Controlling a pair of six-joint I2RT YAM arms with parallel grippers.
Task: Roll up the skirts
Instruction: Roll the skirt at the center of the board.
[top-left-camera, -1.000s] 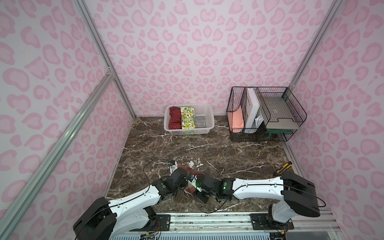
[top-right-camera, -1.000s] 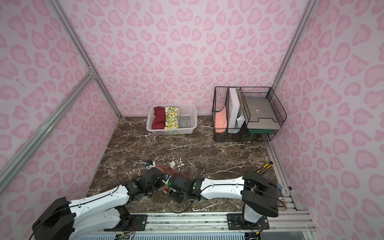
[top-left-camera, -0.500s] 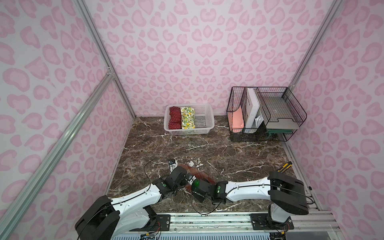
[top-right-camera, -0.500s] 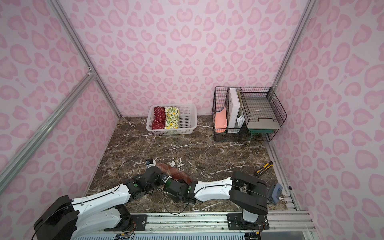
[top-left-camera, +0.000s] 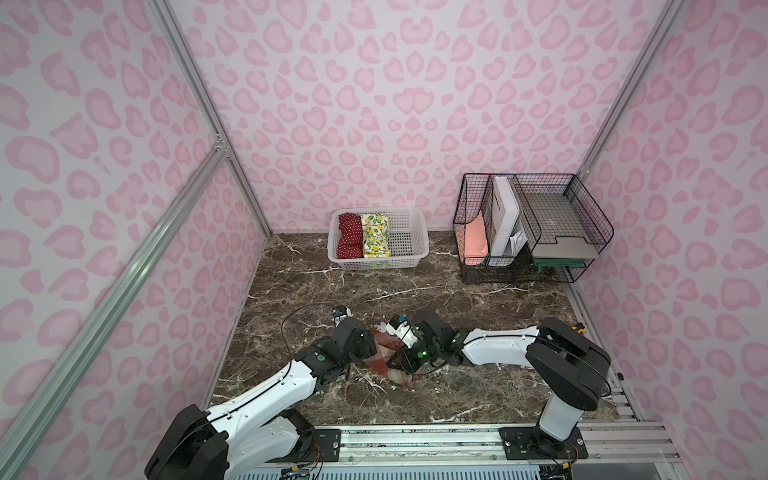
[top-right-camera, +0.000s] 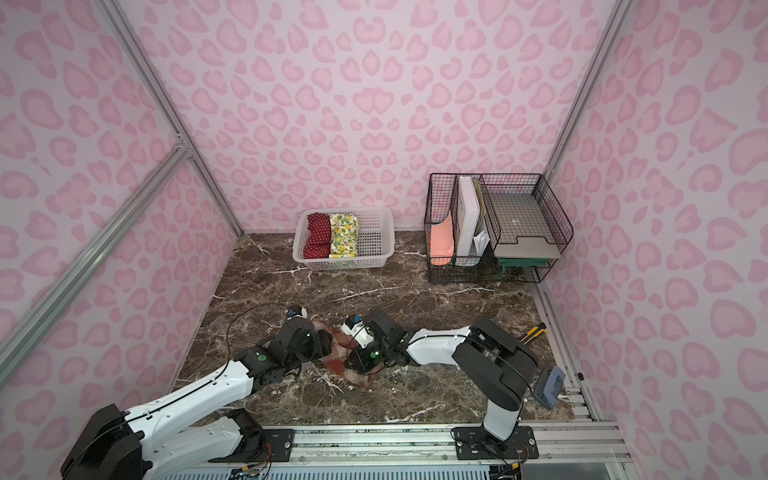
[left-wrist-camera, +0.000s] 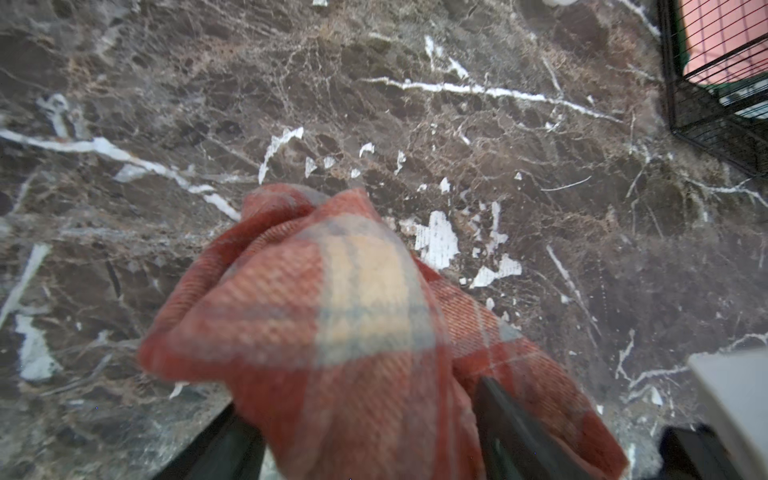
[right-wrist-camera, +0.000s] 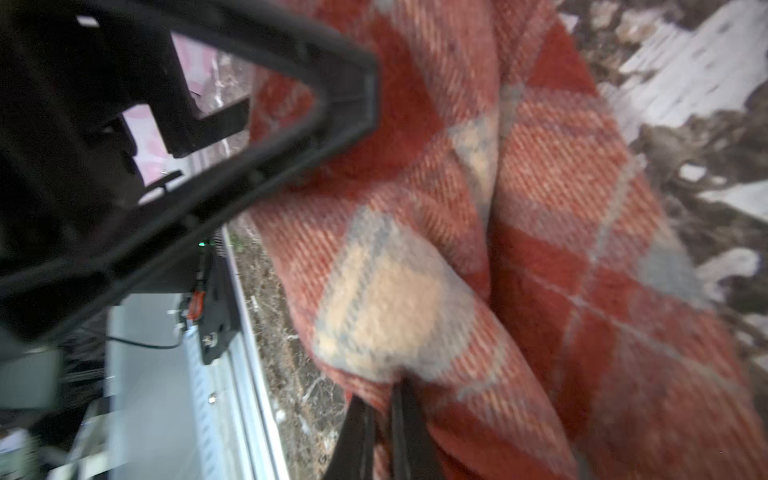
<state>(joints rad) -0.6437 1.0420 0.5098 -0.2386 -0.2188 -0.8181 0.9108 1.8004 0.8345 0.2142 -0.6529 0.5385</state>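
Note:
The plaid skirt (top-left-camera: 398, 375) (top-right-camera: 337, 344) lies bunched on the marble table near the front, between my two grippers. My left gripper (top-left-camera: 369, 345) (left-wrist-camera: 361, 409) stands open, its fingers (left-wrist-camera: 509, 424) wide apart with a bundle of the plaid skirt (left-wrist-camera: 332, 311) loose between them. My right gripper (top-left-camera: 397, 360) (right-wrist-camera: 382, 401) is shut, pinching a fold of the plaid skirt (right-wrist-camera: 540, 208). In both top views the red polka-dot skirt (top-left-camera: 348, 235) and the lemon-print skirt (top-left-camera: 376, 235) lie rolled side by side in the white basket (top-left-camera: 407, 245) at the back.
A black wire organiser (top-left-camera: 532, 232) with folders and trays stands at the back right. A yellow and black tool (top-right-camera: 532, 332) lies at the table's right edge. The basket's right half holds nothing. An aluminium rail runs along the front.
My left gripper has opened and let go of the plaid skirt. My right gripper has shut on a fold of it. The right arm's base link has swung round.

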